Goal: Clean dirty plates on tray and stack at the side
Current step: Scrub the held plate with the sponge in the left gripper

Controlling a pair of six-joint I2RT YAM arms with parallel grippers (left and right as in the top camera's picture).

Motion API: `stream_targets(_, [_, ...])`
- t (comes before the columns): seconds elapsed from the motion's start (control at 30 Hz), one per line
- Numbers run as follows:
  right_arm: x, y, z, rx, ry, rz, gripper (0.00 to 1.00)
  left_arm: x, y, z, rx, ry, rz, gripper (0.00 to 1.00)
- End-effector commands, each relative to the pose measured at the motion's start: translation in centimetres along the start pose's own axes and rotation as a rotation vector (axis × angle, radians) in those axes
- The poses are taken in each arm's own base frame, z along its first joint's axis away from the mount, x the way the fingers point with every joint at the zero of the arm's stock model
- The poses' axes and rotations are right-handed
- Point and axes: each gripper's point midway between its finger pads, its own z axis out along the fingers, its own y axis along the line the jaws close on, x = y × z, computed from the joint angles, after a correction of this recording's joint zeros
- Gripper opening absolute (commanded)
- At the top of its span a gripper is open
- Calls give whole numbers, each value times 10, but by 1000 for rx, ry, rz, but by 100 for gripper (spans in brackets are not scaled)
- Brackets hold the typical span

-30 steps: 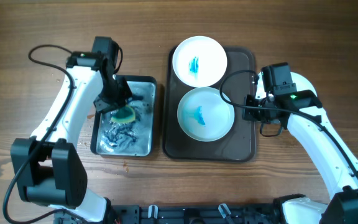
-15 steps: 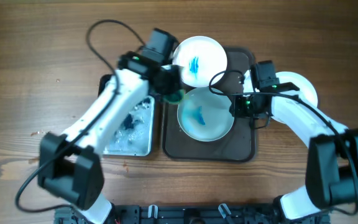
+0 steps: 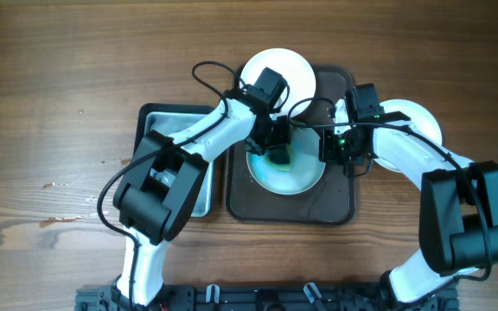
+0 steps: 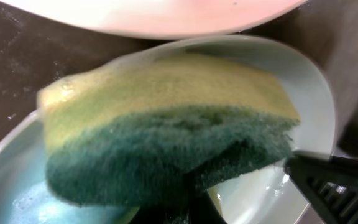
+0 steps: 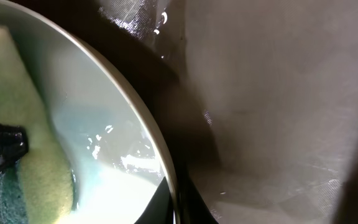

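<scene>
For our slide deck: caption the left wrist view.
The left claw holds a yellow-and-green sponge against a wet white plate on the dark tray.

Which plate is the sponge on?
The tray plate nearer the robot; the left gripper holds the sponge in it. The farther tray plate and the plate off the tray have none.

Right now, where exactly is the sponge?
In the overhead view the sponge sits in the front plate on the brown tray, at the plate's upper left, held by the left gripper.

No text, label, brand, number or sign can be read anywhere.
</scene>
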Motion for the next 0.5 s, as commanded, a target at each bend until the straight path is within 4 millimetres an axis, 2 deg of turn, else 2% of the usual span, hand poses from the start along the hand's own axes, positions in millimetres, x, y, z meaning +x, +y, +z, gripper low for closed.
stream_targets(0.0, [11, -9, 13, 32, 51, 22, 4, 15, 66, 13, -345, 2, -28, 4])
stream_targets(0.07, [11, -9, 13, 32, 53, 23, 4, 16, 91, 1, -480, -9, -31, 4])
stream_targets(0.13, [11, -9, 13, 35, 52, 23, 4, 13, 106, -12, -578, -27, -26, 4])
stream_targets(0.23, [11, -9, 13, 35, 53, 22, 4, 11, 103, -20, -592, -25, -26, 4])
stream_targets(0.4, [12, -10, 13, 36, 57, 24, 4, 23, 43, 5, -265, 82, -47, 4])
stream_targets(0.47, [13, -10, 13, 37, 60, 24, 4, 30, 9, 19, -116, 109, -11, 4])
